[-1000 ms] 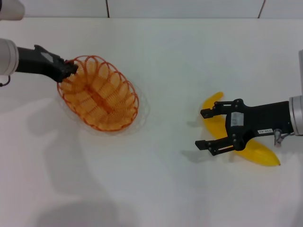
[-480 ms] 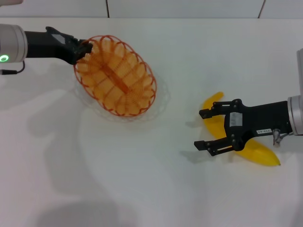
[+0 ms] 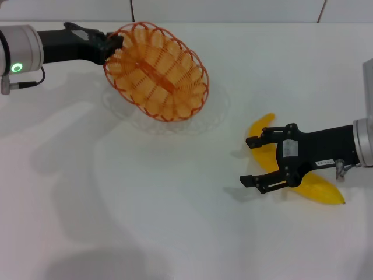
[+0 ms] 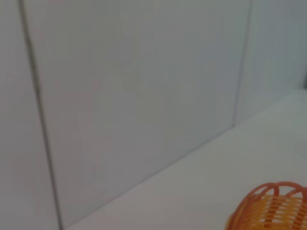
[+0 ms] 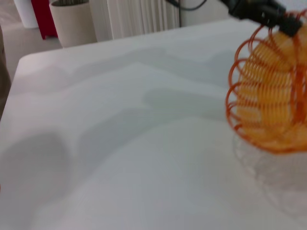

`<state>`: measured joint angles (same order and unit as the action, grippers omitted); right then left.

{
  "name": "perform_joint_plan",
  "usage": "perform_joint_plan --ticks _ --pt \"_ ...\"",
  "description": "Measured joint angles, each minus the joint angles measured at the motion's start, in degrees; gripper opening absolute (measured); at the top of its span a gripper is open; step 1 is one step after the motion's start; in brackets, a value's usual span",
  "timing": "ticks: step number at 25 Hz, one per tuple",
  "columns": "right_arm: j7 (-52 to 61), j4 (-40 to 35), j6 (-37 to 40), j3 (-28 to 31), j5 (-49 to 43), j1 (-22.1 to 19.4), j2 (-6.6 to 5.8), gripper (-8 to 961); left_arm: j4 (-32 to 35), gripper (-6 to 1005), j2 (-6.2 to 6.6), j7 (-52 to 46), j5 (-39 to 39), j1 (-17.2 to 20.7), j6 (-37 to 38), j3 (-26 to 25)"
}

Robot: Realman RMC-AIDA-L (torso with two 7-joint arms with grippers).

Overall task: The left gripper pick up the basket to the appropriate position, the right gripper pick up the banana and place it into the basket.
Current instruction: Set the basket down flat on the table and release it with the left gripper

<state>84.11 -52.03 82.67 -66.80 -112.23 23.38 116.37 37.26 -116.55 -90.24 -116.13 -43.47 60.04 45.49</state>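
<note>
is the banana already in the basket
No, the banana lies on the table under the open right pincer, far from the basket that the left pincer holds up.

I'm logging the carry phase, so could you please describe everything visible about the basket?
The basket is a shallow oval of woven orange wicker with a looped, scalloped rim, see-through only at the rim's loops. It is empty, lifted off the white table and tilted, its shadow lying beneath it. The left gripper clamps its rim at the far-left end; nothing else touches it. The banana lies apart, to the right.
</note>
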Motion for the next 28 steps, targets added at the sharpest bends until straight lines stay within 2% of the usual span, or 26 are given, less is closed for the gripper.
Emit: perform_joint_plan --ticks 20,28 --pt "1.3 -0.8 0.5 0.4 -1.5 1.5 0.10 885 -11.6 81 -0.03 4.0 14.4 1.5 -7.2 -0.6" --pt "0.4 -0.9 0.5 0.4 -0.1 1.8 0.07 877 -15.9 82 -0.05 4.3 16.8 1.5 -9.4 -0.6"
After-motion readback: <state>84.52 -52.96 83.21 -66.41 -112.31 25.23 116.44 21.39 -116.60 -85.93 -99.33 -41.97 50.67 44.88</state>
